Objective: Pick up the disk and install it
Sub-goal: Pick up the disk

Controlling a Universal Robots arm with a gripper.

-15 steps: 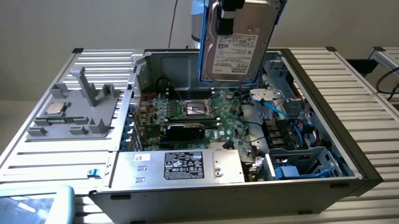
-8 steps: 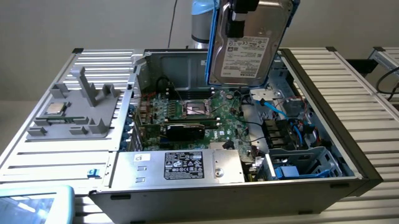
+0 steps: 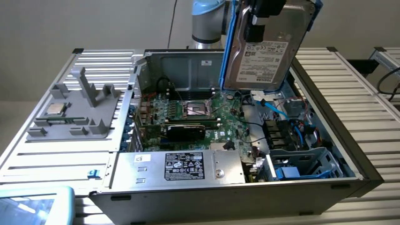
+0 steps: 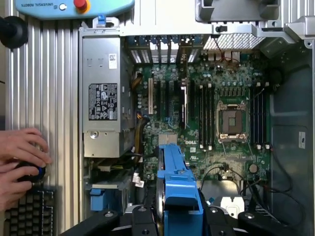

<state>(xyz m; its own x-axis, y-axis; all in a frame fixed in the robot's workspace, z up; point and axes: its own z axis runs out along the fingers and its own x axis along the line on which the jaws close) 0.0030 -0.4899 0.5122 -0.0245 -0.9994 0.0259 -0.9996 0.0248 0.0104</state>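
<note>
Surface: ribbed metal table (image 3: pixel 56 157) carrying an open computer case (image 3: pixel 218 199), its motherboard (image 3: pixel 234 124) bare.
Disk: the disk (image 3: pixel 265 56) hangs on edge in the air above the open case, touching nothing inside it.
Pincer: the gripper (image 3: pixel 257 24) is clamped on the disk's blue carrier.
Done: the pick-up, by my reckoning.
Left: the install; the drive cage (image 3: pixel 300 161) at the case's corner looks unfilled.
Bystander: a person's hands (image 4: pixel 19 152) rest by a keyboard (image 4: pixel 24 211) beside the case.
</note>
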